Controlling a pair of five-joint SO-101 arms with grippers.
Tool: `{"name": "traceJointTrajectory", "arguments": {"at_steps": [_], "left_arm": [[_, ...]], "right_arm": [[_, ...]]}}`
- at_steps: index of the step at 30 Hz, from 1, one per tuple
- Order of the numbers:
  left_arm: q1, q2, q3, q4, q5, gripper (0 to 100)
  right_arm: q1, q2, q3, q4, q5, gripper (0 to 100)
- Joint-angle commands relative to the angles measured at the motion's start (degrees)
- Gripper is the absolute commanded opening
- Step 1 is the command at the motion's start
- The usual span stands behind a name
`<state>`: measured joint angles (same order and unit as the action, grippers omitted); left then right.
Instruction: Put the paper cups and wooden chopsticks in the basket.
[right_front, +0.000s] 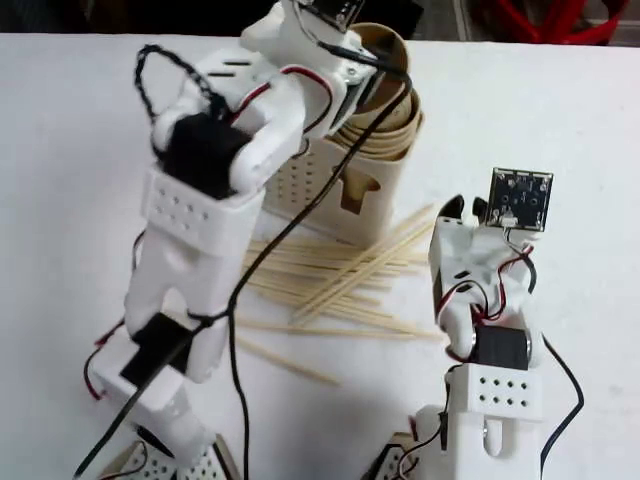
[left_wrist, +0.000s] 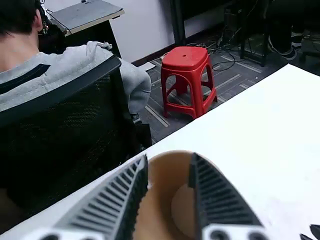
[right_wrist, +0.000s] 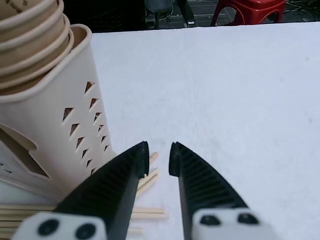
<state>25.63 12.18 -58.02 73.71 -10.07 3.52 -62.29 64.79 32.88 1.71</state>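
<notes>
Probably light, stiff and prone to roll, the wooden chopsticks (right_front: 350, 287) lie scattered on the counter (right_front: 560, 120) beside the basket (right_wrist: 75, 125), best pinched mid-length by the right tool (right_wrist: 159, 155), slightly apart and empty; the left tool (left_wrist: 167, 195) hangs apart over the basket's nested paper cups (right_front: 385, 120).

Bright, even light, white tabletop (right_front: 580, 100) washed almost featureless in the high view's upper right, soft faint shadows beneath the pale wooden chopsticks (right_front: 340, 290) at centre, dimmer room beyond the table edge in both wrist views.
</notes>
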Motion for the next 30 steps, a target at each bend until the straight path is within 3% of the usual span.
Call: {"name": "traceJointTrajectory", "arguments": {"at_steps": [1,11,20,30], "left_arm": [[-0.6,3.5,-2.1,-3.5,0.6,12],[-0.3,12.9,-2.5,-6.0,0.5,12],[-0.3,7.3,-2.0,-5.2,0.7,12],[2.8,9.3,-1.9,15.4,1.0,12]], "right_arm": [[-0.1,-1.3,-0.4,-1.2,0.7,8.0],[-0.1,-1.3,-0.4,-1.2,0.7,8.0],[-0.2,-1.3,-0.4,-1.2,0.7,8.0],[-0.1,-1.3,-0.4,-1.2,0.7,8.0]]}}
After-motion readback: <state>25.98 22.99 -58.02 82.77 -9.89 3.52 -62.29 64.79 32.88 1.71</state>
